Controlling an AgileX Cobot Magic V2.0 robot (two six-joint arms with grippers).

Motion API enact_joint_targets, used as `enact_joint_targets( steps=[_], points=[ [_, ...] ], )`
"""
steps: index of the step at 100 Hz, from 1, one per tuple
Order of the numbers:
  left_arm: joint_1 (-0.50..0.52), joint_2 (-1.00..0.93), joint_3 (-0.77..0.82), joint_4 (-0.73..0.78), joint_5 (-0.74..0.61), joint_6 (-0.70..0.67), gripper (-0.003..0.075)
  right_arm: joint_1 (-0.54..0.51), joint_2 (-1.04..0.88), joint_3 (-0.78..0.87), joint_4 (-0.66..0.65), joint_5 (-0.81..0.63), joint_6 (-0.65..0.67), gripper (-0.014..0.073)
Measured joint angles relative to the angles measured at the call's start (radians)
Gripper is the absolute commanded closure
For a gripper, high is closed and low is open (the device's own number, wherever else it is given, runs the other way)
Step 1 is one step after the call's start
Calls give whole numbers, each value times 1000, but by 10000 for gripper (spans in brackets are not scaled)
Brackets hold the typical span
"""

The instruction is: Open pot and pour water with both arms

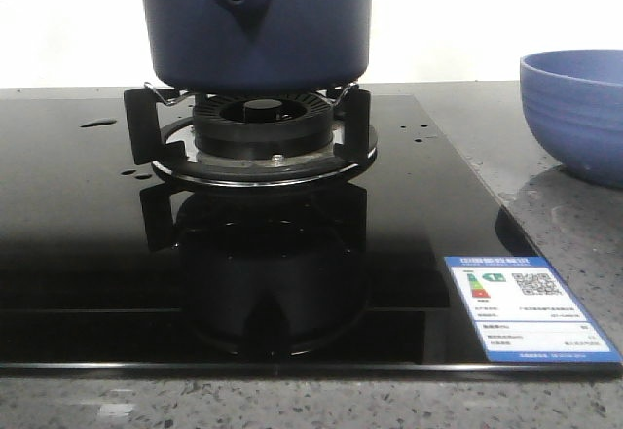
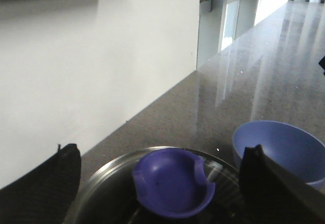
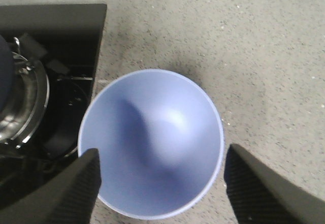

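Note:
The dark navy pot point(image 1: 292, 30) stands on the gas burner point(image 1: 258, 123), its handle mount with the round hole facing me. In the left wrist view its glass lid point(image 2: 101, 183) with a purple-blue knob point(image 2: 175, 183) is on. My left gripper point(image 2: 162, 193) is open, one finger on either side of the knob, above the lid. My right gripper point(image 3: 160, 183) is open above the light blue bowl point(image 3: 152, 142), touching nothing. Small water drops point(image 1: 97, 124) lie on the black cooktop. Any water inside the pot is hidden. Neither gripper shows in the front view.
The ribbed light blue bowl point(image 1: 574, 108) stands on the grey stone counter point(image 1: 565, 215) to the right of the black glass cooktop point(image 1: 88, 254). Black pan supports point(image 1: 141, 123) ring the burner. A white wall point(image 2: 101, 56) is behind the counter.

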State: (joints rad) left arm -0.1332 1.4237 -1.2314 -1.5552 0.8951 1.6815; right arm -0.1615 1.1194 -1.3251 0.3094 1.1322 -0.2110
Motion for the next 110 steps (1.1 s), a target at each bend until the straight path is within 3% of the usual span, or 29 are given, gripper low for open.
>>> enact_joint_targets(
  steps=[6,13,24,25,43,62,86,110],
  points=[
    [38,-42,0,0,8,-29,260,0,0,0,28,-17,-2,254],
    [78,-87,0,0,14,-82,402,0,0,0,76,-43,-17,398],
    [132,-148,0,23,21,-165,711,0,-5,10,194,-101,-78,671],
    [138,-155,-2,26,23,-173,741,0,-5,10,203,-111,-91,666],
    [182,-244,-1,159,-5,-263,740,0,-61,95,428,-277,-268,649],
    [184,-411,103,255,-240,-362,740,0,-179,278,571,-459,-497,649],
    [184,-703,431,255,-528,-372,739,8,-419,636,662,-638,-705,649],
    [182,-962,761,236,-608,-373,739,63,-681,948,694,-726,-774,649]
  ],
)
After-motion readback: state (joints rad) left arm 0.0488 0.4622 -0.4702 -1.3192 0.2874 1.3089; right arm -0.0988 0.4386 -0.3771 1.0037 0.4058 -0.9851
